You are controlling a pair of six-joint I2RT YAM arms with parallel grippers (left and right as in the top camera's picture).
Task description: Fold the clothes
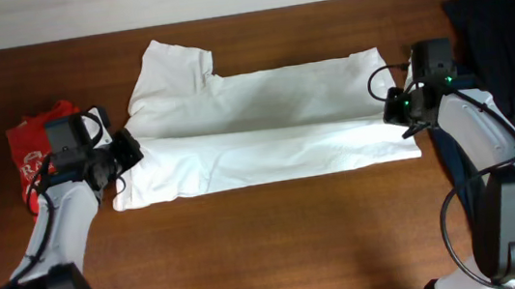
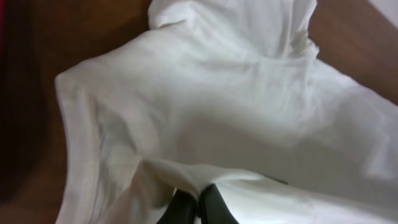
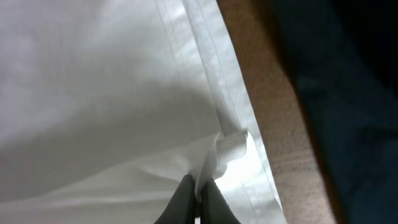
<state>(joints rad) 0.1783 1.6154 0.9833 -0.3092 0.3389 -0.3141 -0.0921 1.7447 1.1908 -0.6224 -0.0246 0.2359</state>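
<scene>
A white T-shirt (image 1: 255,125) lies spread across the middle of the brown table, its near long edge folded up along the length. My left gripper (image 1: 128,149) is shut on a fold of the white shirt at its left end; in the left wrist view the jaws (image 2: 198,202) pinch the cloth (image 2: 236,93). My right gripper (image 1: 397,109) is shut on the shirt's right end; in the right wrist view the jaws (image 3: 198,190) pinch a bunched fold near the hem (image 3: 224,81). No lettering or print shows on the white shirt.
A red shirt with white lettering (image 1: 30,151) lies bunched at the left behind my left arm. A dark navy garment (image 1: 507,33) lies at the far right, also in the right wrist view (image 3: 354,93). Bare table (image 1: 278,239) lies in front.
</scene>
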